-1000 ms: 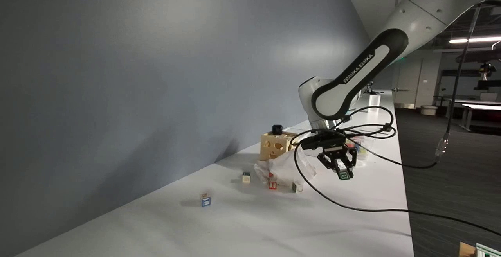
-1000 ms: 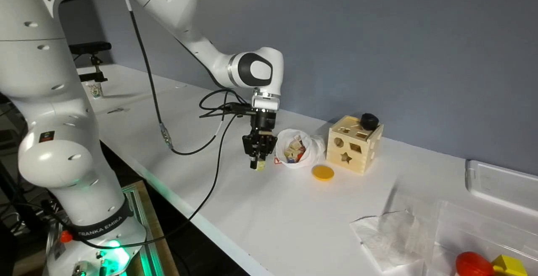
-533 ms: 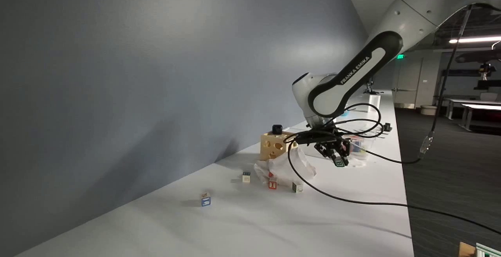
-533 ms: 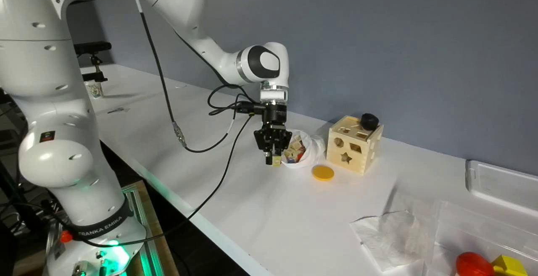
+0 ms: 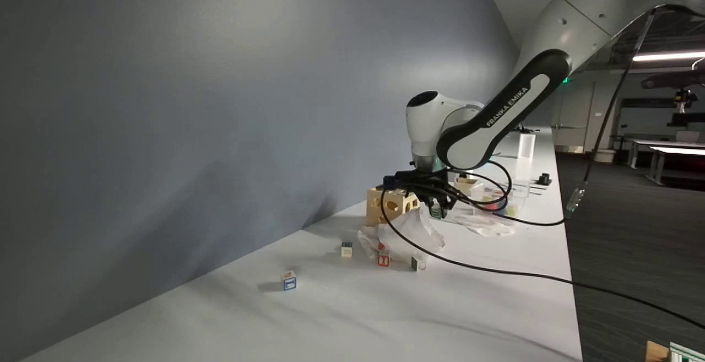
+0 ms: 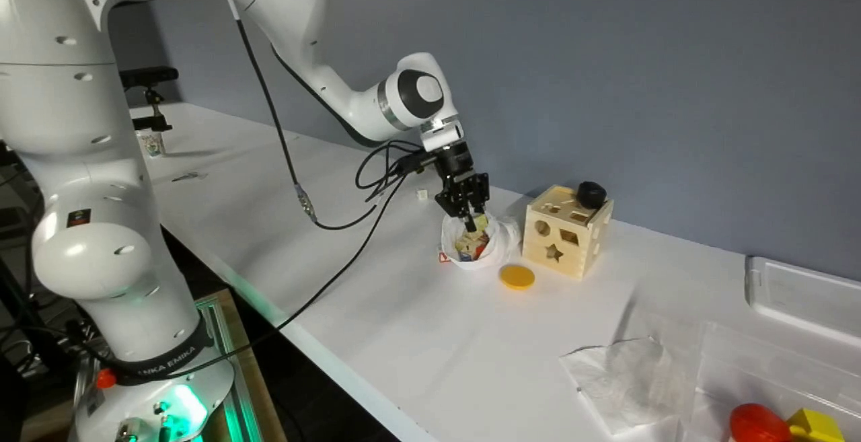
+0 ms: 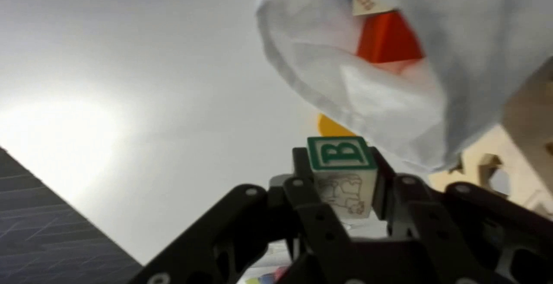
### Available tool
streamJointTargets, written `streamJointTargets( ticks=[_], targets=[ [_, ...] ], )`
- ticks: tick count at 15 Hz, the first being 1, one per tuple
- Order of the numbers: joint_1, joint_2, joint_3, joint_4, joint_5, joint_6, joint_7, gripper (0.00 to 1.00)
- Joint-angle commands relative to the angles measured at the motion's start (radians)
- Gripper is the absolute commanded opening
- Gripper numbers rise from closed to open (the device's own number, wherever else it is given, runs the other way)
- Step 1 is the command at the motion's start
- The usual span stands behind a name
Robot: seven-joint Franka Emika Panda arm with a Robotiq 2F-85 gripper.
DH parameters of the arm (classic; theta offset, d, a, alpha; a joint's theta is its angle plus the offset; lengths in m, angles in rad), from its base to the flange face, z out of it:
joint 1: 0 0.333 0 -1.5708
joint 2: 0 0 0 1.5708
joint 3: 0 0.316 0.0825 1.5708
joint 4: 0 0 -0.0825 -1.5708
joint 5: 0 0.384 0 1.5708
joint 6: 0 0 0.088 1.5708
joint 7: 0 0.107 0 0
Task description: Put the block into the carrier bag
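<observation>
Pinching 1 cubic, letter-printed block (image 7: 344, 177)

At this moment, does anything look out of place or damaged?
No damage shows. Slightly odd: a black piece rests atop the wooden box, not inside, and four loose blocks lie outside the carrier bag, perhaps left over.

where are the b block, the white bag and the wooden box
B block (image 7: 344, 183): wrist view, on the face with the line drawing.
White bag (image 6: 504, 240): in an exterior view, on its outer side.
Wooden box (image 6: 572, 251): in an exterior view, on the wall with the star hole.
</observation>
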Motion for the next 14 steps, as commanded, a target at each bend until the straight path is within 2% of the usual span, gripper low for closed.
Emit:
streamJointTargets(
  ticks=[1,5,6,8,11,14],
  targets=[
    [-0.006,-0.007,-0.01,-0.03,-0.069,0.225,0.067,0.66],
    [-0.017,-0.013,-0.031,-0.065,-0.105,0.475,0.053,0.95],
    [-0.016,-0.015,-0.036,-0.069,-0.118,0.502,0.058,0.99],
    [-0.017,-0.028,-0.047,-0.082,-0.146,0.56,0.058,1.0],
    [-0.013,-0.072,-0.04,-0.118,-0.116,0.543,-0.006,1.0],
    [-0.011,-0.142,-0.02,-0.185,-0.014,0.514,-0.158,1.0]
  ],
)
